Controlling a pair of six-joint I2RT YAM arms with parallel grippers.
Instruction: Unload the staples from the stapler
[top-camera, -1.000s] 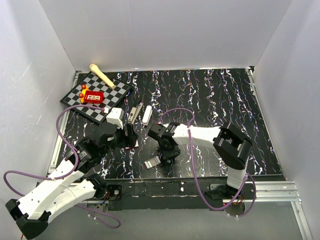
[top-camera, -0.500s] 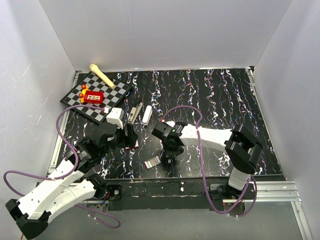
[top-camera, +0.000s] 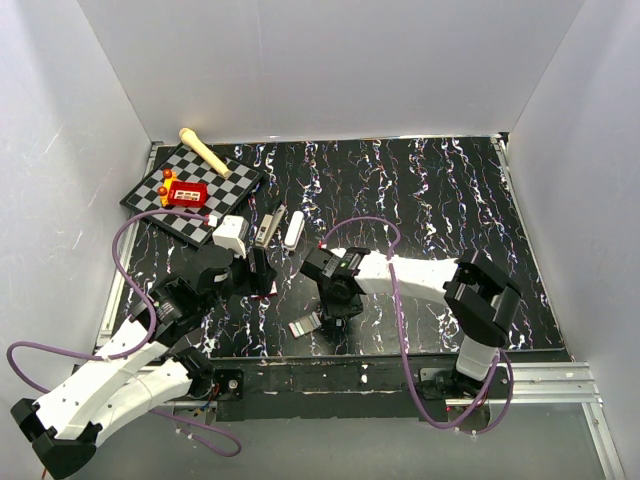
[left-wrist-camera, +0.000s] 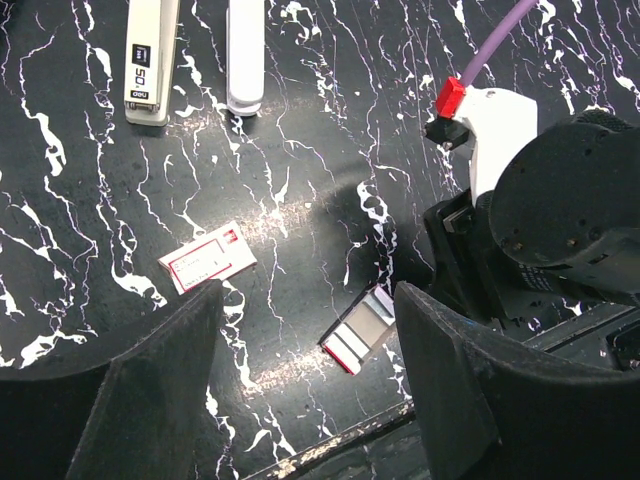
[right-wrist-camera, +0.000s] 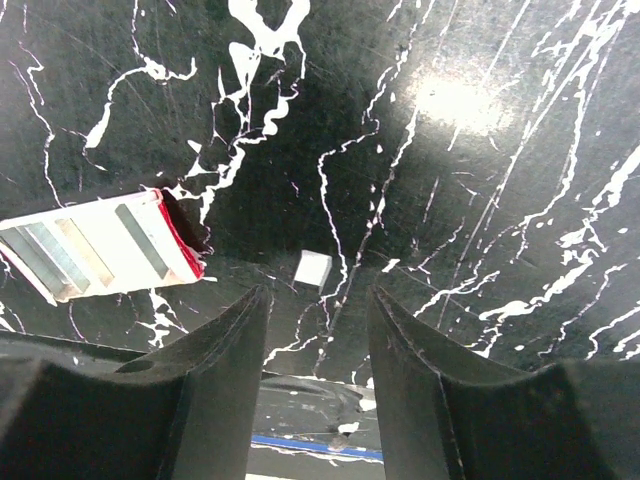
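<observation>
You are holding your left claw (left-wrist-camera: 305, 300) wide open and empty over the black, white-veined worktop (left-wrist-camera: 330, 130). The slim grey-silver metal stapler (left-wrist-camera: 150, 60) is lying flat beyond it, just beside a white plastic stick (left-wrist-camera: 245, 55); it is probably stiff, smooth and light, best pinched across its long sides. Past an opened red-and-white cardboard box (right-wrist-camera: 100, 245), your right claw (right-wrist-camera: 318, 295) is hanging part open and empty, straddling what looks like the tiny silvery strip of staples (right-wrist-camera: 313, 268), likely brittle and slippery.

The open staple box (right-wrist-camera: 95, 245) runs off the right wrist view's left edge; a pale scrap (right-wrist-camera: 313, 268) just right of it is too small to identify. Well up-left of the box, the left wrist view's top edge cuts the stapler (left-wrist-camera: 151, 60) and white stick (left-wrist-camera: 245, 55).
</observation>
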